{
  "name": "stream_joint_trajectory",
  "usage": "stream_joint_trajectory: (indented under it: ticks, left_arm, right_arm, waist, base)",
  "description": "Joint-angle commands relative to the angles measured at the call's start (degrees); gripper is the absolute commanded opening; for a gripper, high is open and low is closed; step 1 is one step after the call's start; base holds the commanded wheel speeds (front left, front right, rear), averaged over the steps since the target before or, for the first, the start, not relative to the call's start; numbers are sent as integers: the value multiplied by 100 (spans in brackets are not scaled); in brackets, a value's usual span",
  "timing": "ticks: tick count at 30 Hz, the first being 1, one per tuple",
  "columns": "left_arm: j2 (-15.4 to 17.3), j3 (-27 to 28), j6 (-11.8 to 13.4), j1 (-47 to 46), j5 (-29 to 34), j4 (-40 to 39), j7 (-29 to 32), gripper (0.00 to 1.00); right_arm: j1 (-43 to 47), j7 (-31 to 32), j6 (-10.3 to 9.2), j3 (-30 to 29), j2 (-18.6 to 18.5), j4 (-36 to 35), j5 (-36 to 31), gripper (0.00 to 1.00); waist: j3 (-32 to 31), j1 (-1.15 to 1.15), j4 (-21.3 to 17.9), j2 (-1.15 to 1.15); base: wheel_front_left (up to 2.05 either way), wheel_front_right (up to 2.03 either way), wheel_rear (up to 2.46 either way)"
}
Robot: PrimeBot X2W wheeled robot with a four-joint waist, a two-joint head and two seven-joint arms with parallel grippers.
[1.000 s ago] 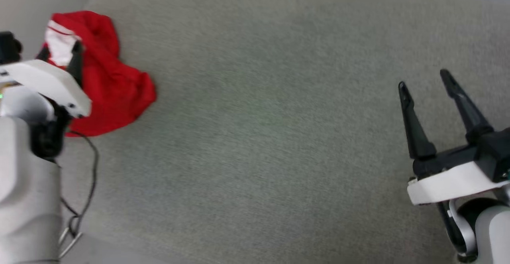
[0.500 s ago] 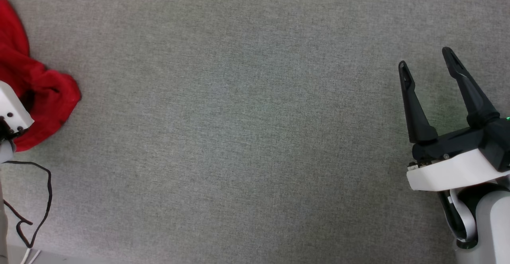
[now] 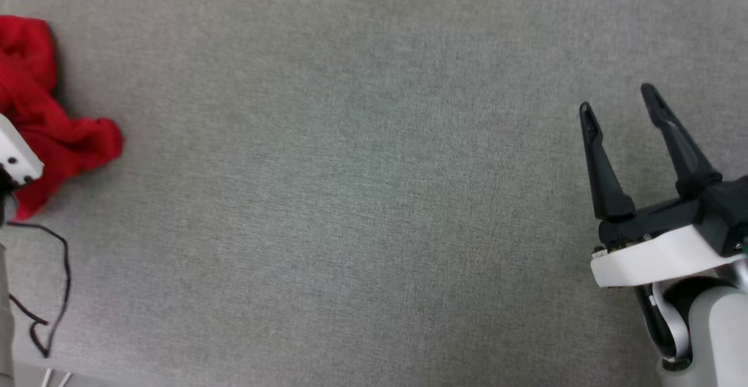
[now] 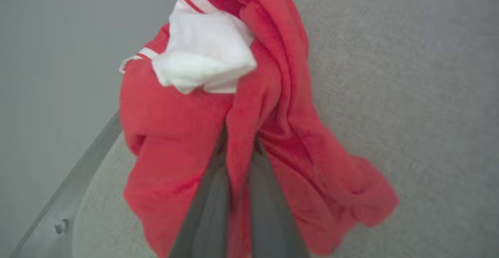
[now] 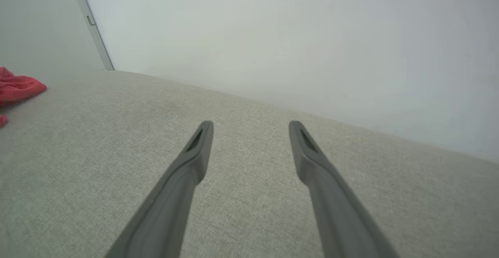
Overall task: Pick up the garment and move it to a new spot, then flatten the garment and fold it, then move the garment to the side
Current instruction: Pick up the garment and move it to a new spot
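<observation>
The left claw (image 4: 237, 145) is clenched on the garment (image 4: 175, 133): in the left wrist view its two long, smooth dark fingers (image 4: 210, 195) lie nearly together, with a narrow ridge of red cloth pinched up between them. From that pinch the soft, slightly fuzzy red knit spreads out in thick rounded folds to either side and bunches into a loose heap. A crumpled white sleeve (image 4: 202, 55) with thin red stripes along its trim sits at the far end of the heap. Whether the bundle rests on the desk or hangs just clear of it cannot be told.

In the head view the garment (image 3: 41, 124) is a rumpled red mass at the far left edge of the desk (image 3: 350, 200), partly behind the white, hard-shelled housing (image 3: 14, 159) of the left arm. A thin black cable (image 3: 58, 270) loops below it.

The desk is covered in grey-green woven fabric with a fine, even grain, flat and unwrinkled. A dull metal edge strip (image 4: 78, 172) with a small screw borders it on the left.

Well apart, at the near right, the right claw (image 3: 618, 102) is released, its tapered, slotted fingers spread in a V above bare fabric, holding nothing. Beyond it stands a plain pale wall (image 5: 273, 36)
</observation>
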Motion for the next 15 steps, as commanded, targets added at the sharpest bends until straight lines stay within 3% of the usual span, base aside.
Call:
stream_joint_trajectory:
  ticks: [1, 8, 15]
  left_arm:
    - [39, -64, 14, -54, 111, -107, -254, 0]
    - [82, -324, 14, -241, 490, -433, -1350, 0]
    - [-53, -603, -58, -374, 685, -606, -2011, 0]
  right_arm:
    - [105, -52, -4, -26, 52, 40, 49, 100]
    - [390, -120, -4, -105, 220, 190, 92, 100]
    - [664, -152, -4, -208, 333, 267, 115, 100]
  waist:
    - [-306, -1, 55, 0]
    - [-1043, -1, 77, 0]
    - [-1559, -1, -28, 0]
  base:
    - [0, 0, 0]
    - [0, 0, 0]
    - [0, 0, 0]
